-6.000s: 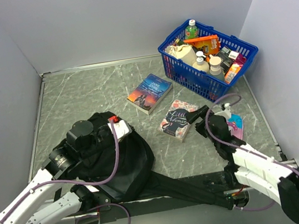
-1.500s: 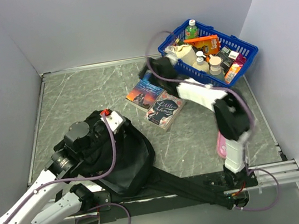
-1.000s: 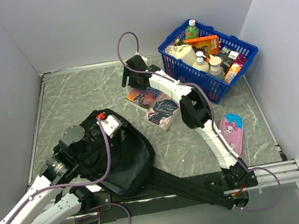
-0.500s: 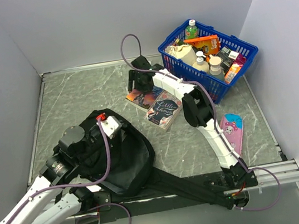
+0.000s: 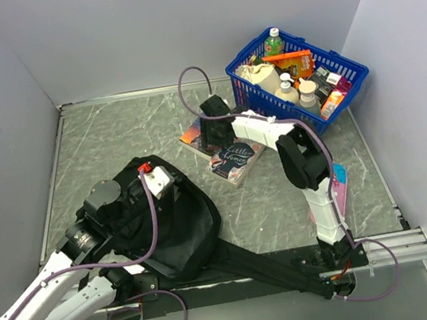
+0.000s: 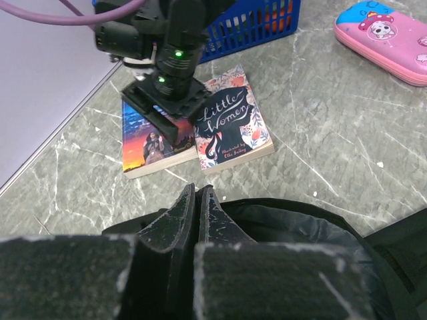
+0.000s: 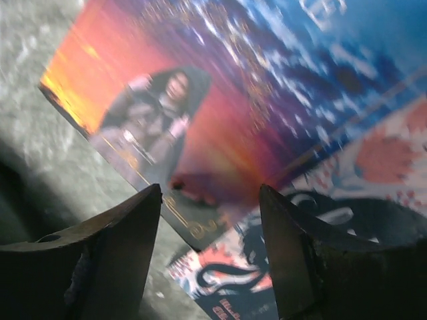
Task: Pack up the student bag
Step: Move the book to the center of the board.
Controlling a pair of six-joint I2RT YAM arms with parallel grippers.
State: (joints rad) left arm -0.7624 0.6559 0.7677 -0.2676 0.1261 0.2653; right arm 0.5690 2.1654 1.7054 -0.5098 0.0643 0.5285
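Against the view 0.5 s ago, the right gripper [image 5: 213, 132] has been shifted from the far left end of the sunset-covered book [image 5: 193, 136] toward its middle and the near side, and the elbow of the right arm [image 5: 300, 159] has been swung further right. The student bag [image 5: 184, 229] and the left gripper [image 6: 193, 240] are seen as they were. 6 s ago the Little Women book [image 5: 237, 159] lay further right and well apart from the other book; now the 2 books are found touching edge to edge. The right gripper's fingers [image 7: 117, 247] are spread wide just above the sunset cover near the corner where the books meet, and nothing is held between them. The left gripper is pinched tight on a fold of the bag's rim, so that the mouth is held up. The bag is spread on the near left of the table [image 5: 113, 135], its straps [image 5: 270, 268] trailed along the near edge toward the right arm's base. A blue basket [image 5: 261, 107] filled with bottles and packets is set at the far right. The pink pencil case [image 5: 337, 182] is partly hidden by the right arm, and the middle of the sunset-covered book is covered by the gripper.
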